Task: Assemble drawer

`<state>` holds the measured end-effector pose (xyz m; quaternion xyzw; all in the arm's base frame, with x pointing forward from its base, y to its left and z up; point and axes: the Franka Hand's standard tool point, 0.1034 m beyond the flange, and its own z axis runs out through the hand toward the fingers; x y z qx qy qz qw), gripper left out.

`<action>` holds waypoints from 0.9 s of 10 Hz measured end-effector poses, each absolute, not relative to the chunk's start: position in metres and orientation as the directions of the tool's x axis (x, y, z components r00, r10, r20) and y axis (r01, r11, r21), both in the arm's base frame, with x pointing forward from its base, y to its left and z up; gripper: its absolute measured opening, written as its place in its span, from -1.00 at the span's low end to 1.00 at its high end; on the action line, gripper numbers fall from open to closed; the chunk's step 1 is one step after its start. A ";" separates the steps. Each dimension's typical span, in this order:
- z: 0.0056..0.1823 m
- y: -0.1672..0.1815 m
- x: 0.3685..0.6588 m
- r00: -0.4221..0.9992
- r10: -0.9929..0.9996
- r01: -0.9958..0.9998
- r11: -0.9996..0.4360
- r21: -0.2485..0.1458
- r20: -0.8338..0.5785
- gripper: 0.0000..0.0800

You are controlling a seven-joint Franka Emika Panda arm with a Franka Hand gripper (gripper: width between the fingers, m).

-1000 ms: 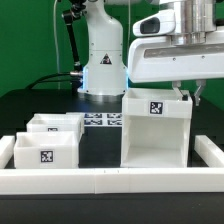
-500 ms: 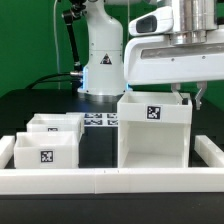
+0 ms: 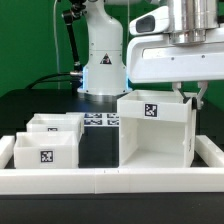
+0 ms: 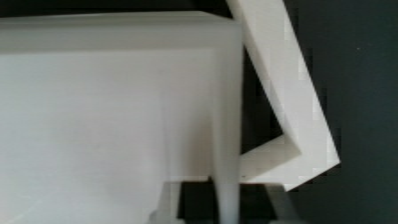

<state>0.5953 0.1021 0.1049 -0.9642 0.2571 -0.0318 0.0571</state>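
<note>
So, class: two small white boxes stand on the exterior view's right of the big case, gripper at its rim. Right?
No: the exterior view shows the small white boxes on its left of the big case; the gripper is at its rim.

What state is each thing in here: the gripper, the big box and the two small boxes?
Gripper: shut on the big box's wall.
Big box: upright, open side facing the camera, empty.
Front small box: flat, open top up, free.
Rear small box: flat, open top up, free.
</note>
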 end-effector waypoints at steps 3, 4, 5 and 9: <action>0.102 0.103 0.594 0.696 -0.718 -0.712 -0.689 -0.134 -0.006 -0.90; 0.102 0.103 0.598 0.632 -0.775 -0.769 -0.624 -0.136 -0.021 -0.90; 0.103 0.103 0.600 0.596 -0.802 -0.798 -0.588 -0.132 -0.031 -0.90; 0.103 0.100 0.600 0.419 -0.906 -0.903 -0.409 -0.128 -0.065 -0.90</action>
